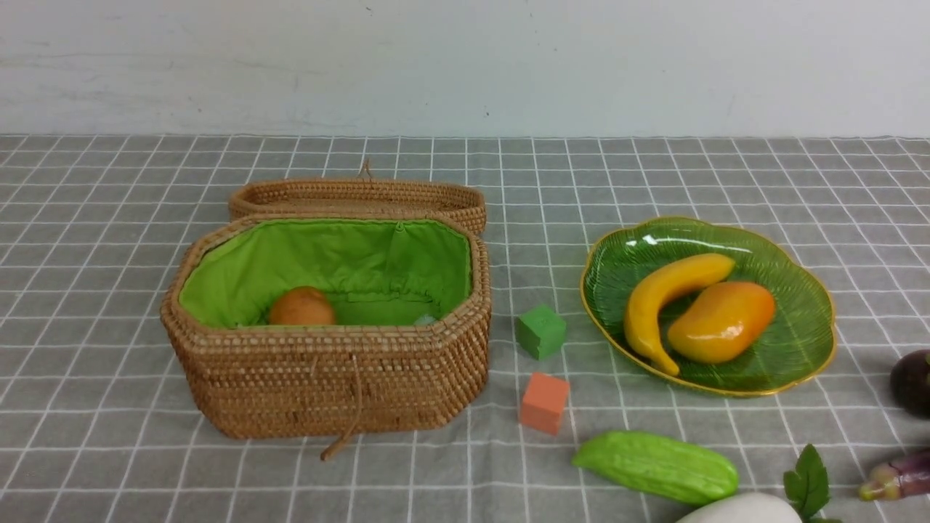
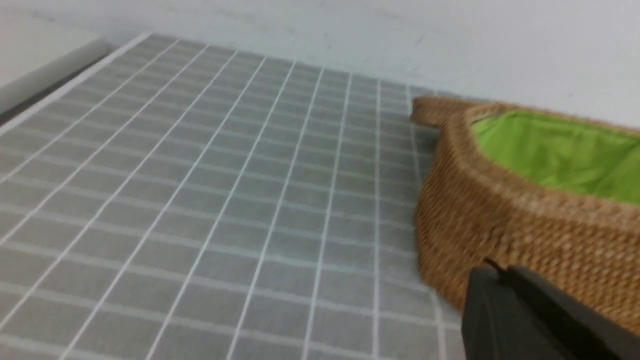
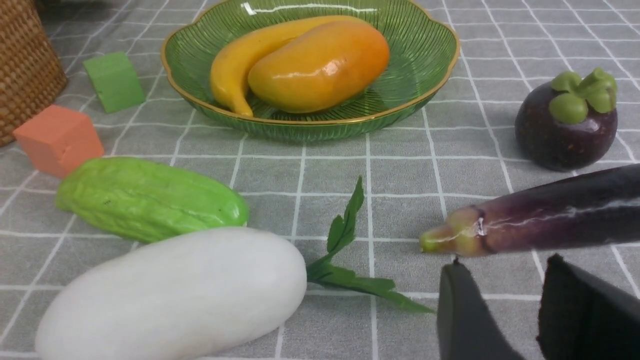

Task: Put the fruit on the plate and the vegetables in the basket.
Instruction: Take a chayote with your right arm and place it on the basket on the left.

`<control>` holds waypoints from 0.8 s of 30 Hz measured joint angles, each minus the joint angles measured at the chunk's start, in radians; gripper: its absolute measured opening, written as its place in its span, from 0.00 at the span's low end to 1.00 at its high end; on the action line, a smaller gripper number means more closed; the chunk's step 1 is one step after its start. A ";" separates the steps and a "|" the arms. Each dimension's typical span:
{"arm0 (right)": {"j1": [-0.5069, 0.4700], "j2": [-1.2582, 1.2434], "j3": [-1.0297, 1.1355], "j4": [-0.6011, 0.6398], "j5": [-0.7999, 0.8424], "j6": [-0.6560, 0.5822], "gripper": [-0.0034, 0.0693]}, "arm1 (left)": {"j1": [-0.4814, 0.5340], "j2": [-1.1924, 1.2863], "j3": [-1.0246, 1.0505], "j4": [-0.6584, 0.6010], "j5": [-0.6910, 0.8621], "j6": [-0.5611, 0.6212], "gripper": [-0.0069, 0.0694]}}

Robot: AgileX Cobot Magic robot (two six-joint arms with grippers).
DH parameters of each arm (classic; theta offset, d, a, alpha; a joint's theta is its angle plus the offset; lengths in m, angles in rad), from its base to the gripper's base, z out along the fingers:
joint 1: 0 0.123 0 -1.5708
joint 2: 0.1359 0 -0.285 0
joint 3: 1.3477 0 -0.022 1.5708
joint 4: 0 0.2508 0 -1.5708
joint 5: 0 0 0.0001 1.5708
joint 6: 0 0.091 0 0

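The banana and mango lay on the plate at right, the potato in the basket at left (sorting seemingly partway done). The right gripper hung with jaws parted and empty beside the eggplant, likely to take it; the left gripper sat clenched by the basket.

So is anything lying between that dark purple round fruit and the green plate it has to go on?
Nothing visible does. Only bare checked cloth lies between the mangosteen and the plate. The banana and mango fill the plate's middle, but the side facing the mangosteen looks free.
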 joint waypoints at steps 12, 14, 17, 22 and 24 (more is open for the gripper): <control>0.000 0.000 0.000 0.000 -0.001 0.000 0.38 | 0.096 -0.006 0.101 0.003 0.065 0.000 0.10; 0.000 0.000 0.000 0.000 -0.001 0.000 0.38 | 0.096 -0.006 0.101 0.003 0.065 0.000 0.10; 0.000 0.000 0.000 0.000 -0.001 0.000 0.38 | 0.097 -0.006 0.101 0.003 0.065 0.000 0.11; 0.000 0.000 0.000 0.000 -0.001 0.000 0.38 | 0.097 -0.006 0.101 0.003 0.065 0.000 0.12; 0.000 0.000 0.000 0.000 -0.001 0.000 0.38 | 0.097 -0.006 0.101 0.003 0.065 0.000 0.12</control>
